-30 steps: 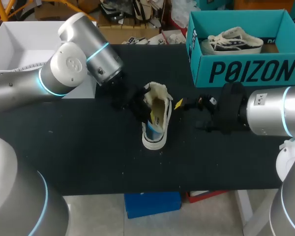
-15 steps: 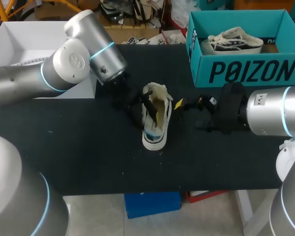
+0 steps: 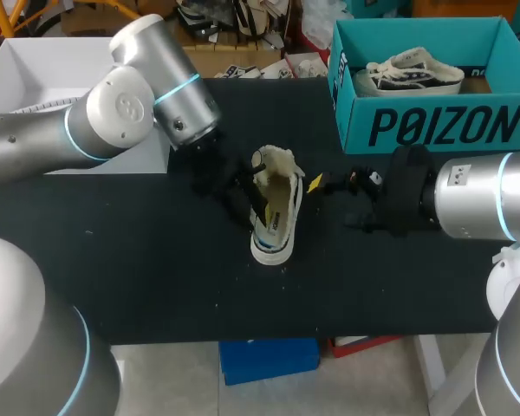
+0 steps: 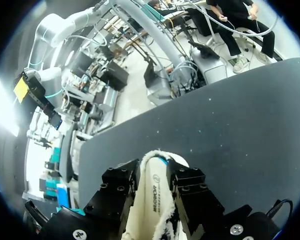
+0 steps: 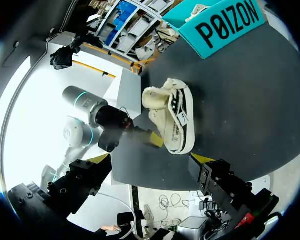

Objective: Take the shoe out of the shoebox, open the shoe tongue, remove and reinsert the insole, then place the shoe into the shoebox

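While my left gripper (image 4: 153, 175) works at the insole inside the shoe (image 3: 273, 232) on the table (image 3: 156, 260) outside the shoebox (image 3: 433, 126), my right gripper (image 5: 150, 162) hangs spread and empty beside it.

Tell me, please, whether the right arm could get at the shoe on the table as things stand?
Probably yes. The right gripper hovers open just beside the shoe, with only bare table between them. The left gripper works at the insole from the shoe's other side, leaving the near side free.
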`<control>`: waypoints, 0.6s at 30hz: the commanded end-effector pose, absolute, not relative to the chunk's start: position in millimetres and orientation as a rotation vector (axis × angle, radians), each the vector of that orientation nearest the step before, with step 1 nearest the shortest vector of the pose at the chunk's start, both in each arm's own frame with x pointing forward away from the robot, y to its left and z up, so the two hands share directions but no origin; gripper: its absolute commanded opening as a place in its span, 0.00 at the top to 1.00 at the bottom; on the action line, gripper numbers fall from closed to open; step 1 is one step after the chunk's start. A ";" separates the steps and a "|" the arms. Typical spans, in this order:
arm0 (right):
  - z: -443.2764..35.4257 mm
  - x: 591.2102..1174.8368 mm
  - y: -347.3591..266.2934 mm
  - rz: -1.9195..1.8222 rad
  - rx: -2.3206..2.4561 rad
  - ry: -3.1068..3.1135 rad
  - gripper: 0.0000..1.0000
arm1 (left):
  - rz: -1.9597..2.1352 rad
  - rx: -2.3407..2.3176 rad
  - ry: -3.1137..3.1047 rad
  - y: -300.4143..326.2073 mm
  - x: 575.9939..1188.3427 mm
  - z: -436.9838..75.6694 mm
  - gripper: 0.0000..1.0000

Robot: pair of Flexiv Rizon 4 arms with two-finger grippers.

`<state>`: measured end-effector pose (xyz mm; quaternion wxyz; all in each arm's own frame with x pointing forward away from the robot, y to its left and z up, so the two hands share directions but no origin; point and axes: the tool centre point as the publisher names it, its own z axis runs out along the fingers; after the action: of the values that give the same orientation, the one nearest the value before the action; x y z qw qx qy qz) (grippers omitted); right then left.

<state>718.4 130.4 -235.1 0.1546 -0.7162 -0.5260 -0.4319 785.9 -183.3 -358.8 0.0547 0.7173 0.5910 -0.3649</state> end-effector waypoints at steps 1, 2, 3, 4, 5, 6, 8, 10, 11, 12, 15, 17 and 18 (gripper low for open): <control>-233.8 717.1 126.2 -1.235 -2.042 -1.509 0.00 | -1.073 2.226 1.817 -183.3 785.2 -357.6 0.87; -233.8 717.1 126.2 -1.235 -2.042 -1.509 0.00 | -1.056 2.243 1.824 -181.9 784.9 -359.0 0.93; -233.8 717.1 126.2 -1.235 -2.042 -1.509 0.00 | -1.036 2.264 1.830 -180.3 784.7 -361.0 1.00; -233.8 717.1 126.2 -1.235 -2.042 -1.509 0.00 | -1.025 2.278 1.837 -179.0 784.4 -362.9 1.00; -233.8 717.1 126.2 -1.235 -2.042 -1.509 0.00 | -1.018 2.284 1.845 -177.9 784.2 -364.8 1.00; -233.8 717.1 126.2 -1.235 -2.042 -1.509 0.00 | -1.012 2.289 1.850 -177.1 784.3 -366.6 1.00; -233.8 717.1 126.2 -1.235 -2.042 -1.509 0.00 | -1.018 2.287 1.858 -176.4 784.8 -369.4 1.00; -233.8 717.1 126.2 -1.235 -2.042 -1.509 0.00 | -1.015 2.285 1.867 -177.0 786.1 -372.8 1.00; -233.8 717.1 126.2 -1.235 -2.042 -1.509 0.00 | -1.011 2.286 1.868 -177.3 786.5 -373.5 1.00; -233.8 717.1 126.2 -1.235 -2.042 -1.509 0.00 | -1.009 2.285 1.869 -178.1 787.1 -374.3 1.00; -233.8 717.1 126.2 -1.235 -2.042 -1.509 0.00 | -0.976 2.301 1.864 -180.6 788.5 -376.4 1.00; -233.8 717.1 126.2 -1.235 -2.042 -1.509 0.00 | -0.971 2.304 1.863 -182.1 788.9 -377.9 1.00; -233.8 717.1 126.2 -1.235 -2.042 -1.509 0.00 | -0.971 2.305 1.864 -182.9 788.7 -378.8 1.00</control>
<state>718.4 130.4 -235.1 0.1546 -0.7162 -0.5260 -0.4319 788.2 -177.6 -375.9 0.0138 0.7382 0.5969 -0.3141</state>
